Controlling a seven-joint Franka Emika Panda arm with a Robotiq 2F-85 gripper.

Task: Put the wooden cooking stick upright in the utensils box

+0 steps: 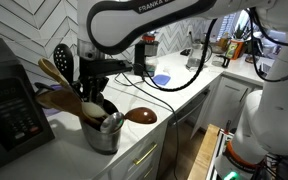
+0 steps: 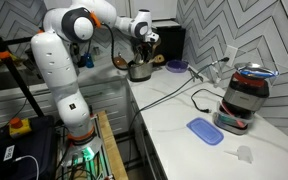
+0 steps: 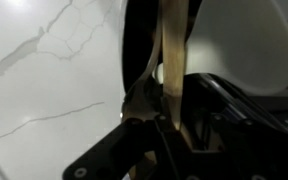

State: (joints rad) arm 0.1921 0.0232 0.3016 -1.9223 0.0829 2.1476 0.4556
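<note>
Pale wood is observed in the wrist view, where the slim handle of the wooden cooking stick (image 3: pixel 171 50) runs straight up the frame between the dark fingers (image 3: pixel 179 116) of the gripper (image 3: pixel 166 95). The claw is judged to be still closing on that handle, though the picture is dim and blurred and contact is not sharply resolved. Behind the handle a white veined countertop (image 3: pixel 44 70) is recorded.

In both exterior views the gripper (image 1: pixel 96 103) (image 2: pixel 144 52) is found directly above the utensils box (image 1: pixel 102 135) (image 2: pixel 139 71), a shiny silver canister standing upright on the countertop beside a black appliance (image 1: pixel 9 105). Several utensils are noted rising from the canister and leaning outward. A black perforated spoon (image 1: pixel 62 56) is tilted toward the tiled wall (image 1: pixel 44 20). A dark reddish-brown spoon (image 1: pixel 140 116) is laid over the rim with its bowl outside. Whether the stick's lower end is inside the box cannot be determined. A blue flat object (image 1: pixel 161 79) (image 2: pixel 204 130) is noted well apart along the counter.
</note>
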